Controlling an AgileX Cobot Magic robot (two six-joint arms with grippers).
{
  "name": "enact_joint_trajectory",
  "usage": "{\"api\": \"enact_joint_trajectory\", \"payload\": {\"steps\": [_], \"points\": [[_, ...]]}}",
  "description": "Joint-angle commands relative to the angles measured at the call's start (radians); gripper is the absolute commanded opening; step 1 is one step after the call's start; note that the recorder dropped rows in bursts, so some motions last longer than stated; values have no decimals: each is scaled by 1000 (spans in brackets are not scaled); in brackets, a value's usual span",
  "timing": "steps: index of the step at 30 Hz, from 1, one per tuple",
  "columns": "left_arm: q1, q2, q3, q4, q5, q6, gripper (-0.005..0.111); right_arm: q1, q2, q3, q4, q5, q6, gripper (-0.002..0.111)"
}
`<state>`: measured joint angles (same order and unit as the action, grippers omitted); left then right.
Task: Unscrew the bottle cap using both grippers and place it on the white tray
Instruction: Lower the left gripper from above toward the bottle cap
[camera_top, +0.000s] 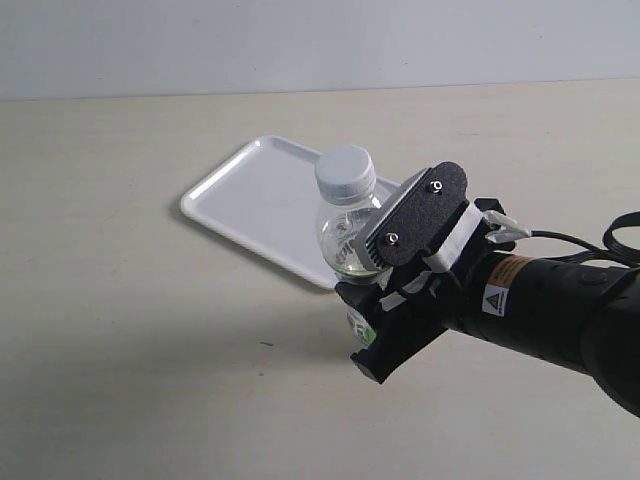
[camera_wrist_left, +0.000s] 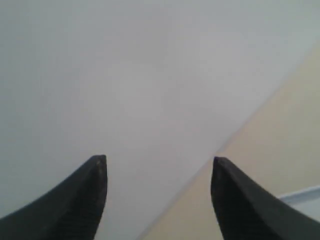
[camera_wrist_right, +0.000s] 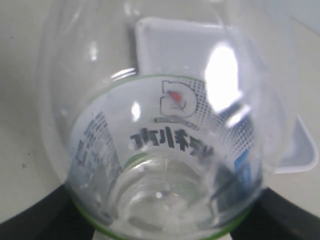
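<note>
The clear bottle (camera_top: 343, 232) is held off the table, tilted, over the near corner of the white tray (camera_top: 250, 195). Its white ribbed cap (camera_top: 345, 172) sits on the neck. My right gripper (camera_top: 365, 300), with flat black finger plates, is shut on the bottle's labelled body. In the right wrist view the bottle (camera_wrist_right: 165, 150) fills the frame side-on, with black fingers (camera_wrist_right: 35, 217) at either side and the tray (camera_wrist_right: 300, 150) behind it. My left gripper (camera_wrist_left: 157, 165) shows two pointed black fingers (camera_wrist_left: 85, 200) spread apart with nothing between them, facing the wall. It is outside the exterior view.
The beige table (camera_top: 120, 350) stretches around the tray to a pale wall (camera_top: 300, 40) at the back. A black cable (camera_top: 620, 235) loops behind the right arm. A pale strip (camera_wrist_left: 300, 194) shows beside one left finger.
</note>
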<state>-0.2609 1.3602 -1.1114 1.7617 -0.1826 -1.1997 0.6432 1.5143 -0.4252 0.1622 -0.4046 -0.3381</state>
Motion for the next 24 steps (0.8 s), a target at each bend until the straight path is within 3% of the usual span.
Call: {"api": "enact_joint_trajectory", "payload": {"steps": [1,2,5,8,12,14,16,17,21,22,24], "points": [[0,1,50,-26,505,316,64,-5,-1,-1,-6,-5,12,0],[0,2,60,-78,564,399,66,-5,-1,-1,-6,4,15,0],[0,12,63,-440,683,765,72,-5,-1,-1,-6,14,29,0],[-12,12,63,-953,666,1149,73,-5,-1,-1,-9,43,28,0],[-98,12,34,-1569,784,1777,73,-5,-1,-1,-9,71,28,0],[-156,14,-8,-1775,888,1984,73,-5,-1,-1,-9,71,28,0],[-212,25,-75,-1894,975,2017,73,-5,-1,-1,-9,75,28,0],[-255,49,-159,-1940,1095,1995,73,-5,-1,-1,-9,83,28,0],[-316,135,-362,-1960,1350,1925,73,-5,-1,-1,-9,97,28,0],[-343,189,-460,-1960,1404,1887,73,-5,-1,-1,-9,104,27,0],[-379,271,-570,-1958,1404,1801,73,-5,-1,-1,-9,104,27,0]]}}
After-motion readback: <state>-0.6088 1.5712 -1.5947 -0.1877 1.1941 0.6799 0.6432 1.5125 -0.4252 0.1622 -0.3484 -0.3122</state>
